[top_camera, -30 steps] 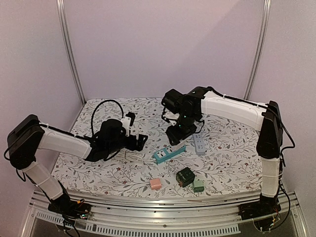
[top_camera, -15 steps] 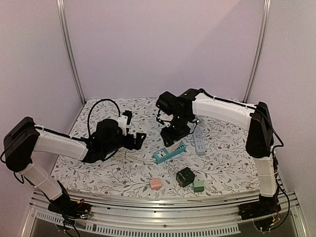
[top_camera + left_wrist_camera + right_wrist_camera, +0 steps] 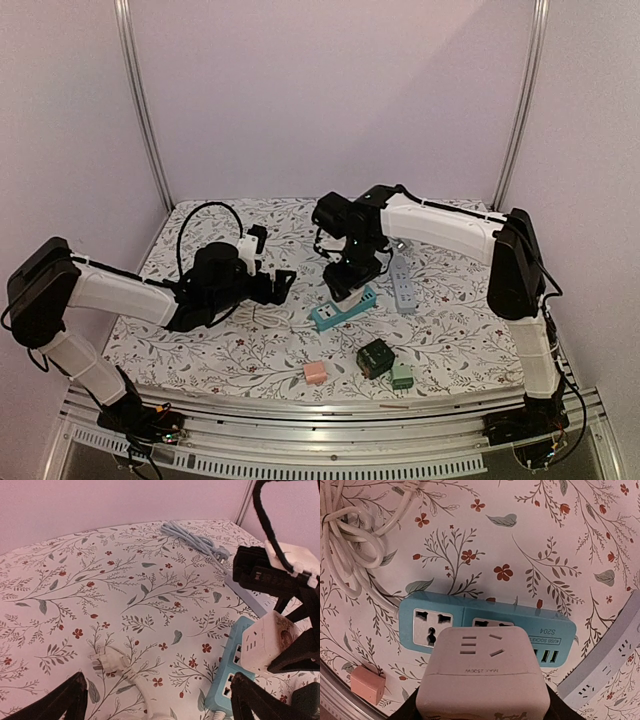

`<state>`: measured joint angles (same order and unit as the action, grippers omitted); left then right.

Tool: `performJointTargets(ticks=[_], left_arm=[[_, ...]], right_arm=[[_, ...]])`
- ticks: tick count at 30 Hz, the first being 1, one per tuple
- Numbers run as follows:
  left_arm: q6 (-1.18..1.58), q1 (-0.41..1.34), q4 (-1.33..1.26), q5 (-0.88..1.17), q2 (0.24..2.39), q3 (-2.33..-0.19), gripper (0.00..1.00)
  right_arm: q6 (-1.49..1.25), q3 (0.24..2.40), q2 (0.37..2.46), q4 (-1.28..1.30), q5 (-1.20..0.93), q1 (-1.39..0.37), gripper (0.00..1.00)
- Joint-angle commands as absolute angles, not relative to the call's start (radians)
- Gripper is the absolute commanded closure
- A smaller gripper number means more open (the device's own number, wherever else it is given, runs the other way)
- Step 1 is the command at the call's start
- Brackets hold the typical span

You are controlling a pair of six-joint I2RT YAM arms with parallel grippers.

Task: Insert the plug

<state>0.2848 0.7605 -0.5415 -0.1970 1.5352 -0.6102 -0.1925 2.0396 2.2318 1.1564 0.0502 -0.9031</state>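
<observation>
on a floral worktop [image 3: 460, 320], a grey power strip [image 3: 403, 290] lies at 3 o'clock of the blue power strip [image 3: 465, 611]. a coiled white cord [image 3: 345, 545] sits at its 9 o'clock, a pink block [image 3: 315, 372] at 7 and two green cubes [image 3: 375, 357] at 5. the right claw [image 3: 482, 702] pinches the white cube plug [image 3: 481, 680] over the blue strip's middle socket; contact between them cannot be told. the left claw [image 3: 157, 710], spread wide, hangs at 9 o'clock above a loose white cord plug [image 3: 107, 660].
</observation>
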Motion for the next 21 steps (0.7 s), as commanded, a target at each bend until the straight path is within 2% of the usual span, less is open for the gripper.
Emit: performJointTargets(ticks=[1, 21], left_arm=[[0.288, 0.747, -0.564, -0.188, 1.519, -0.601, 0.01], [0.296, 0.747, -0.569, -0.17, 1.531, -0.606, 0.01]], right_arm=[[-0.18, 2.061, 2.253, 1.164, 0.085, -0.902, 1.0], [-0.23, 2.07, 2.288, 1.156, 0.047, -0.87, 1.0]])
